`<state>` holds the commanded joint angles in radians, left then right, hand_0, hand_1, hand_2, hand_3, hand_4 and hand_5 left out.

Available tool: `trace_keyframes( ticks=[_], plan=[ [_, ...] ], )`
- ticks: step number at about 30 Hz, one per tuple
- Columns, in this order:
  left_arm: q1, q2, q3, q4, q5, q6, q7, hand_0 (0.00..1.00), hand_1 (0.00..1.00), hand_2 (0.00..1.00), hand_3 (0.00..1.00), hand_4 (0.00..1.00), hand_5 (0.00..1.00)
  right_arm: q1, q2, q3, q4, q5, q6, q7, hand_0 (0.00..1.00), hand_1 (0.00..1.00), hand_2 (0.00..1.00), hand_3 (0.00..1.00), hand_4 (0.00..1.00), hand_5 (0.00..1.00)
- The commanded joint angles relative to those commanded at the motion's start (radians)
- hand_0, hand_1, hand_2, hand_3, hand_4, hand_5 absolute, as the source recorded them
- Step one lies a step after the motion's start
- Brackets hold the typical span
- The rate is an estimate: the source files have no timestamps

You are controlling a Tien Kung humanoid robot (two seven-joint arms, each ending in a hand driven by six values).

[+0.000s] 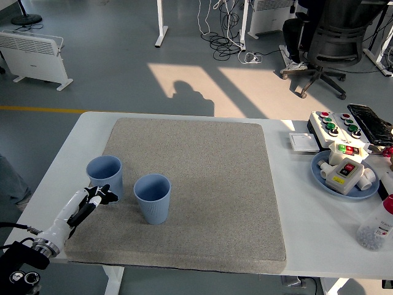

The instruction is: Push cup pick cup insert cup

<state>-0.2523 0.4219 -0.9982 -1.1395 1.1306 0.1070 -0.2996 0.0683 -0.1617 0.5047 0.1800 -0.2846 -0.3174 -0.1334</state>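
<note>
Honestly, my left hand (pixel 98 196), fingers apart, sits against the left blue cup (pixel 105 177) low down. If I push crooked it'll tip or miss the other blue cup (pixel 152 198).

Blue cups: two, left cup (pixel 105 175) and right cup (pixel 152 197)
Grey mats: one (pixel 202 178)
My hands in view: one, left hand (pixel 92 200)
Blue plates: one (pixel 321 176)
Button boxes: one (pixel 336 125)
</note>
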Motion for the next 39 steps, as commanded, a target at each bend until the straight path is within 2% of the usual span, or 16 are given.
trace_keyframes(
  ticks=[12, 22, 39],
  plan=[
    [-0.073, 0.020, 0.072, 0.043, -0.072, 0.018, -0.035, 0.729, 0.663, 0.586, 0.515, 0.647, 0.998, 0.010, 0.000, -0.003, 0.000, 0.003, 0.001, 0.001, 0.687, 0.609, 0.646, 0.559, 0.089, 0.415],
    [-0.134, 0.004, 0.120, 0.097, -0.113, 0.021, -0.043, 0.731, 0.666, 0.587, 0.515, 0.648, 0.998, 0.013, -0.001, 0.005, 0.000, -0.009, 0.001, 0.000, 0.687, 0.609, 0.645, 0.559, 0.089, 0.415],
    [-0.165, -0.017, 0.131, 0.149, -0.141, 0.021, -0.049, 0.740, 0.687, 0.587, 0.517, 0.652, 0.998, 0.016, -0.003, 0.012, 0.000, -0.019, 0.000, -0.002, 0.688, 0.608, 0.645, 0.559, 0.088, 0.414]
  ],
)
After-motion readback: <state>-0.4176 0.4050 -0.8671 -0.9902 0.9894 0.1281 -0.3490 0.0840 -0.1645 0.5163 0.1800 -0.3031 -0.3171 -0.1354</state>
